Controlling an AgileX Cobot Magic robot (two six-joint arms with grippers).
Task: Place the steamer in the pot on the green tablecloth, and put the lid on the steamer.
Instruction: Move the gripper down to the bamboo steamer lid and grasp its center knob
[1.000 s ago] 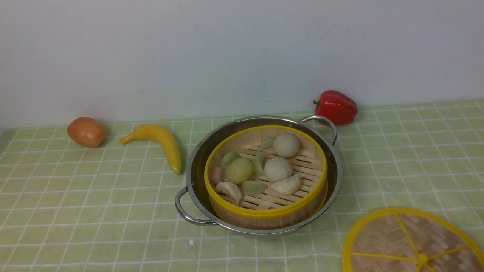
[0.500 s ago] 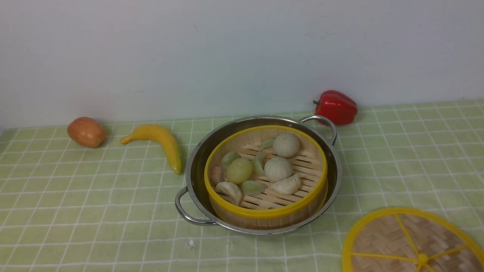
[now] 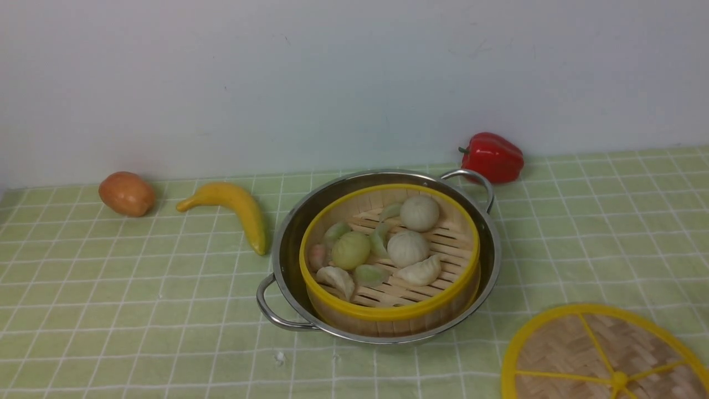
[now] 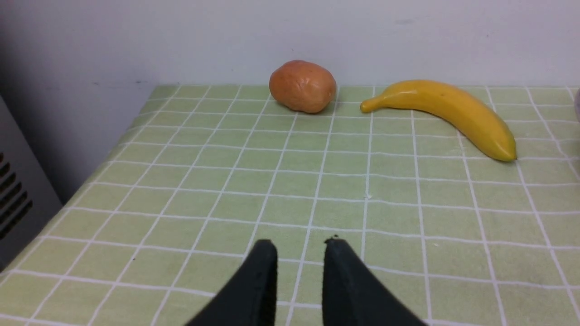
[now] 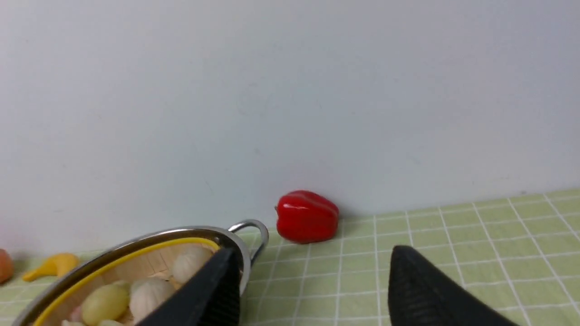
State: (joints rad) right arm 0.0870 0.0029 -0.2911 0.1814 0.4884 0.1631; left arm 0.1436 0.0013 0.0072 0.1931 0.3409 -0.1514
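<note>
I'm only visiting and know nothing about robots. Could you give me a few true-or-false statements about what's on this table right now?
1. The steamer sits inside the pot. True.
2. The lid covers the steamer. False: it lies on the green tablecloth, apart from the pot.
3. The banana is in the pot. False: it lies on the tablecloth beside the pot.
4. The right gripper holds nothing. True.
5. The red pepper sits near the wall. True.

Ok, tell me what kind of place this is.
Probably a staged tabletop kitchen mock-up: a green tablecloth against a bare wall, the steamer in the pot, plastic-looking banana and red pepper.
</note>
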